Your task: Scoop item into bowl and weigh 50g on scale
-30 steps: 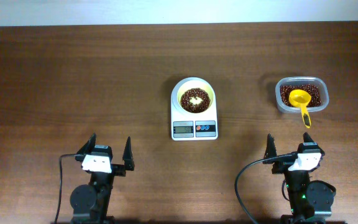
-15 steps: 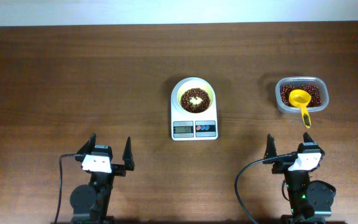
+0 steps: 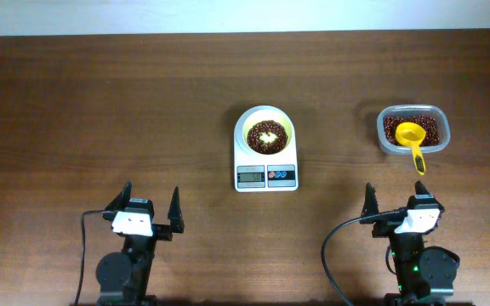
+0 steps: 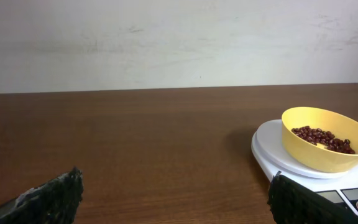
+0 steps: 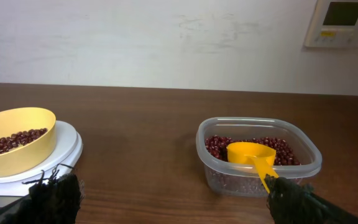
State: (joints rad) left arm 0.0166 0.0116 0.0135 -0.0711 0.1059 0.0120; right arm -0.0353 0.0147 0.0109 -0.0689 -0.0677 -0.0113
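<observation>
Overhead, frame centre: scale (image 3: 265, 176) readout digits too small to read. Left wrist view: scale runs off lower right edge, display partly behind a dark fingertip (image 4: 303, 202). Right wrist view: bowl (image 5: 14, 140) clipped at left edge; scoop (image 5: 253, 155) handle end hidden, lower right.

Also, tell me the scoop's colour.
The scoop is orange-yellow, clearest in the right wrist view.

The bowl (image 4: 325, 157) of beans (image 4: 323, 137) sits on the scale (image 4: 267, 148).
</observation>
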